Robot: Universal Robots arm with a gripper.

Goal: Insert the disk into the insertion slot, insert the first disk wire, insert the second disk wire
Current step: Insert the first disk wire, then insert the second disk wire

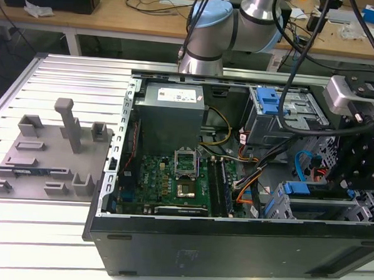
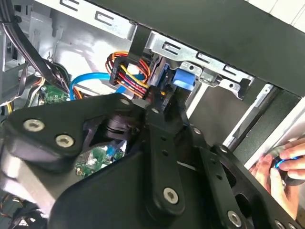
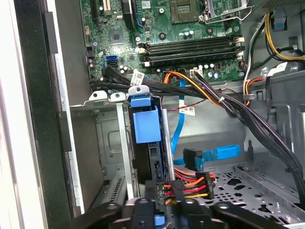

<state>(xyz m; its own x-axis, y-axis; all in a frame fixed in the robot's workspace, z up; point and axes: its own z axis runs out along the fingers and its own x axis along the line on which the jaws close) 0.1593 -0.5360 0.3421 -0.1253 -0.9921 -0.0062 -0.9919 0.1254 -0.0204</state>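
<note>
Disk [image 3: 145, 125] sat on edge inside insertion slot [image 3: 107, 138], with its blue carrier tab showing in the first wrist view. In the exterior view the disk [image 1: 313, 190] lay in the slot [image 1: 277, 209] at the case corner on that view's right. End effector [image 3: 164, 204] was clenched on the black plug [image 3: 161, 192] of the red-orange-yellow wire bundle [image 3: 193, 187], with the plug right at the disk's rear edge. I could not tell whether the plug was fully seated. The second wrist view showed the same: end effector [image 2: 159, 99] tips closed beside the wire bundle [image 2: 131, 76] and the blue tab.

Blue wire [image 3: 209, 153] lay loose on the perforated cage floor, its connector near the disk but apart from it.

Computer case [image 1: 231, 249] stood open on the slatted table [image 1: 44, 233], motherboard [image 1: 166, 176] exposed. A grey fixture plate [image 1: 41, 164] sat on the table at the exterior view's left. A person's hand [image 2: 281, 171] was visible outside the case wall in the second wrist view.
</note>
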